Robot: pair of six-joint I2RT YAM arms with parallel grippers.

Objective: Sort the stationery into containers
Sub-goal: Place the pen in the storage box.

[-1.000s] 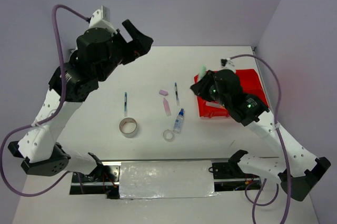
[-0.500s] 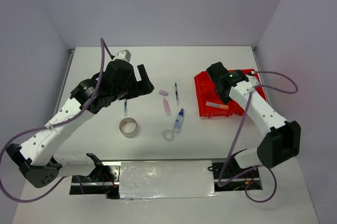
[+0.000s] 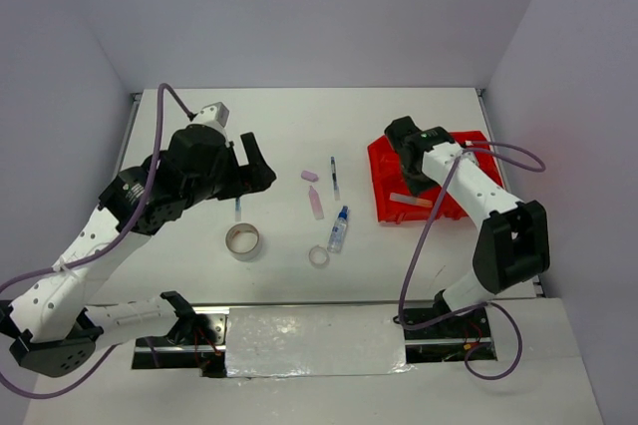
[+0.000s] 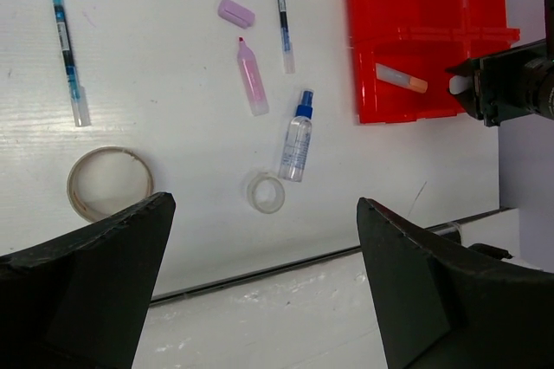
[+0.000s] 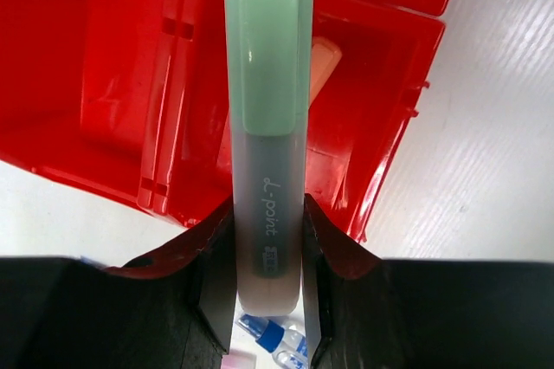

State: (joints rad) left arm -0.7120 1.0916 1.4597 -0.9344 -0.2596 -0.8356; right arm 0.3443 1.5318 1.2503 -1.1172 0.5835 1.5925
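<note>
Presently in the right gripper (image 5: 267, 252): a translucent highlighter marker with a mint-green cap (image 5: 267, 83), pinched at its tail end between both fingers, with the cap pointing out over the tray.
Red four-compartment plastic tray (image 5: 112, 57): directly beneath the marker. An orange-tipped stubby marker (image 5: 324, 59) lies in the compartment under it.
Left gripper (image 4: 264, 206): spread wide and holding nothing, above the beige tape roll (image 4: 110, 183) and small clear tape ring (image 4: 266, 192).
Drop risk: the grip looks far from the marker's middle. On release it could swing, catch a divider or the rim, and roll out.
Second risk: it could land on the orange marker and bounce.
Surface: a white table (image 3: 289, 126), faintly ribbed, which probably lets round things roll.
Room: plain pale lilac walls (image 3: 319, 6).
</note>
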